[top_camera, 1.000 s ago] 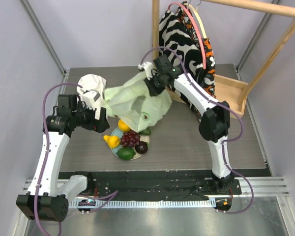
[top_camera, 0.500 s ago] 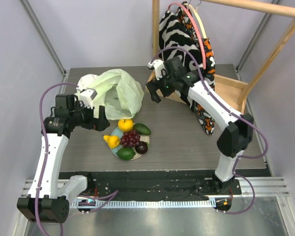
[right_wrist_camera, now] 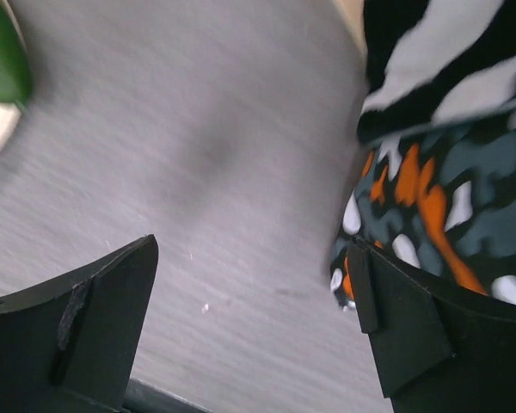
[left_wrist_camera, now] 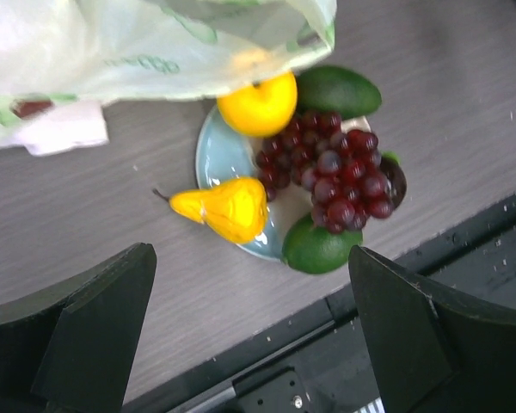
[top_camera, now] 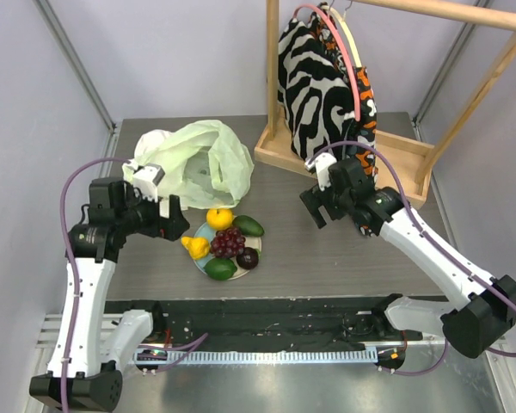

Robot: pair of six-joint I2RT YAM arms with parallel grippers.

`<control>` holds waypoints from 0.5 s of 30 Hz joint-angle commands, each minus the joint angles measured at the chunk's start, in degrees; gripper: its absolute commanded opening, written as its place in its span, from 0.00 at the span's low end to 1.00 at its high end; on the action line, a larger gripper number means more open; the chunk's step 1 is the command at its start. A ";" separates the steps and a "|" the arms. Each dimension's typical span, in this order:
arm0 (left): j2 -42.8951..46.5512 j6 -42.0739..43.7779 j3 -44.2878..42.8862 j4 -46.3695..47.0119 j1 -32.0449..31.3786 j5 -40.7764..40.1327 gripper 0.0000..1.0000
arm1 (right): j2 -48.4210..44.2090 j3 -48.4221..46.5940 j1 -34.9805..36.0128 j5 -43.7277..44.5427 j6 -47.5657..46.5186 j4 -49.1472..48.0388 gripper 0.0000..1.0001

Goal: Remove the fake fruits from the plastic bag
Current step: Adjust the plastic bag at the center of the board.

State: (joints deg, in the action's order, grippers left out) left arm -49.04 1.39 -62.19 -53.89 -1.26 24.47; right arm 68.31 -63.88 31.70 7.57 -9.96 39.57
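While six fruits (top_camera: 228,243) cluster, one bag (top_camera: 198,159) sprawls

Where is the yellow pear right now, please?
In the top view, the pear lies on the left edge of the plate, just left of the grapes.

Bench (top_camera: 344,249): grey wood-grain top, with a dark strip along the near edge.

Back left: plastic bag (top_camera: 202,163), pale green and crumpled, lies flat on the surface. A white cloth (top_camera: 148,148) is bunched against its left side.

Near centre-left: small pale blue plate (left_wrist_camera: 217,155) just in front of the bag, heaped with fruit. One avocado (left_wrist_camera: 338,90) lies at the plate's rim, seemingly on the bench itself.

Back right: wooden rack base (top_camera: 402,153) stands well apart from the plate.
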 commanded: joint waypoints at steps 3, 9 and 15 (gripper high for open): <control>-1.23 10.19 2.78 -2.18 0.29 1.03 1.00 | 0.32 2.10 0.03 2.45 -2.69 -1.17 1.00; -15.11 25.57 -3.02 -10.45 0.29 -2.32 0.98 | 1.91 -0.81 0.03 3.06 -3.93 -1.34 1.00; -32.11 25.86 -3.80 5.09 -0.15 -6.26 0.93 | 2.17 -1.42 0.03 2.62 -4.46 -1.60 1.00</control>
State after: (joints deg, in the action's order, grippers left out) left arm -71.55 23.44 -63.46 -58.28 -1.28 21.76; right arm 70.52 -62.48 31.70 9.43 -13.26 40.10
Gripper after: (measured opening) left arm 0.936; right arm 0.995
